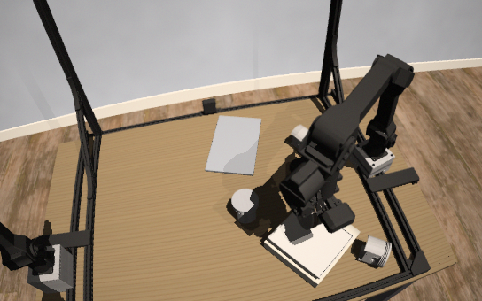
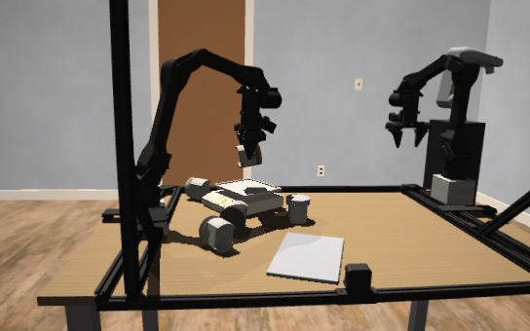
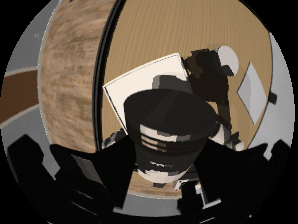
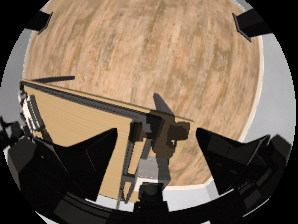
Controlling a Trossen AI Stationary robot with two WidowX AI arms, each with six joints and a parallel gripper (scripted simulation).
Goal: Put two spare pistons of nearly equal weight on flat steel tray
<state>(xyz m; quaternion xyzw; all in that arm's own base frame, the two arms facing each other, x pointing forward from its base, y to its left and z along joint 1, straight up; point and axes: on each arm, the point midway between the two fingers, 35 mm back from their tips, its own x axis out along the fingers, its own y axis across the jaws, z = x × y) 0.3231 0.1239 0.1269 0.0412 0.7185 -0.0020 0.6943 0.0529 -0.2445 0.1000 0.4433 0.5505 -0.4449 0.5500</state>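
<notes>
Your left gripper (image 1: 306,217) (image 2: 249,155) (image 3: 164,133) pinching a piston (image 1: 298,226) (image 2: 257,157) (image 3: 170,127) above the scale (image 1: 328,254) (image 2: 265,204) (image 3: 120,91), tray (image 1: 235,143) (image 2: 307,258) (image 3: 253,95) near one long bench (image 1: 155,199) (image 2: 414,234) (image 3: 150,30) (image 4: 75,110) edge (lying flat), your right gripper (image 2: 408,145) (image 4: 158,132) spread wide.

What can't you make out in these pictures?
- Digits on the scale's display: too small in the exterior view; covered by the left arm from the top.
- Dark-faced piston beside the scale: mostly behind that arm, top view.
- Right end effector: cut off by the top view's edge.
</notes>
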